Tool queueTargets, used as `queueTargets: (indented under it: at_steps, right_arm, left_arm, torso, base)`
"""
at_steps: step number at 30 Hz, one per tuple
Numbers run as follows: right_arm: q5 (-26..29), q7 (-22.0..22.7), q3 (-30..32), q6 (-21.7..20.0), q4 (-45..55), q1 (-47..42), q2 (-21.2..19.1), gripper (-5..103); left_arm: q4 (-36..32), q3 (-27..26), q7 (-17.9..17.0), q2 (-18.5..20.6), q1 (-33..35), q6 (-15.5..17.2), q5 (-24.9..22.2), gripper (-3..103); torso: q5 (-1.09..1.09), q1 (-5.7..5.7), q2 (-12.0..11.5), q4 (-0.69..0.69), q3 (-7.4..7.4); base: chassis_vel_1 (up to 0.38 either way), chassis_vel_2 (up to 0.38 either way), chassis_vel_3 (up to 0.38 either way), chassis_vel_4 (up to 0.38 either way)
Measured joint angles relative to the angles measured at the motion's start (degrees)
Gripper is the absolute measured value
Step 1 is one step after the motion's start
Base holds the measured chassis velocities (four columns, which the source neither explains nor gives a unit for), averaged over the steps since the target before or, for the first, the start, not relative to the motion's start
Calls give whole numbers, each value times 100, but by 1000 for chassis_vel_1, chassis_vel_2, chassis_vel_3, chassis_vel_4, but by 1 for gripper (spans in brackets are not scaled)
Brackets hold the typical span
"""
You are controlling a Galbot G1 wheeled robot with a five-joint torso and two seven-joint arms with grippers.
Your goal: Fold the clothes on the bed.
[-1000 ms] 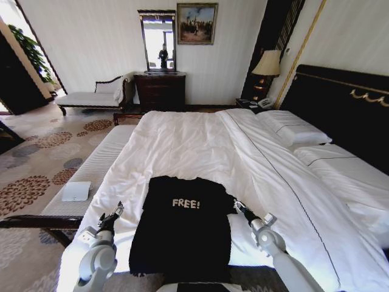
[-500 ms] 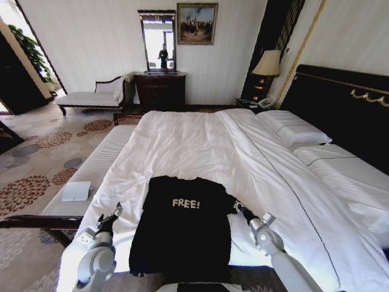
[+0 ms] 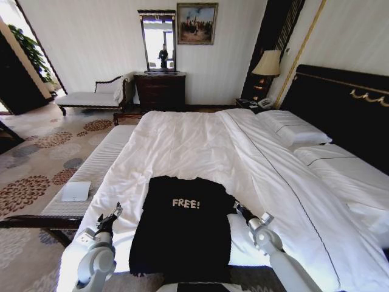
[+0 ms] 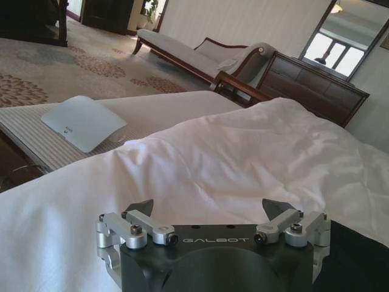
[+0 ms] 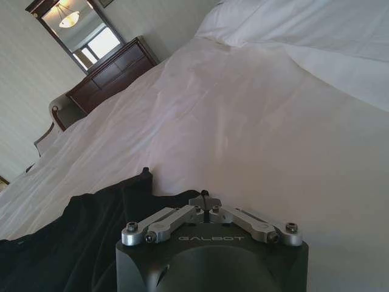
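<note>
the black t-shirt [image 3: 181,230] lay flat on the white duvet [image 3: 200,143] at the near end of the bed [image 3: 340,103], its "free!" lettering facing up. the left gripper [image 3: 111,218] hovered just beside the shirt's left edge with its fingers spread wide. the right gripper [image 3: 237,208] sat at the shirt's right edge, its fingers pressed together at the cloth, though whether any fabric was pinched could not be told.

silver arms, black galbot-marked claws
</note>
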Motion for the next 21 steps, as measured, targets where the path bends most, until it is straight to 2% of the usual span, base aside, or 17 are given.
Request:
queueTargets:
  at_steps: [21]
  right_arm:
    - [-84, -64, 204, 127, 145, -229, -179, 0]
  left_arm:
    - [154, 68, -8, 55, -148, 0, -30, 100]
  torso:
    - [0, 0, 0, 0, 0]
  base:
    - [0, 0, 0, 0]
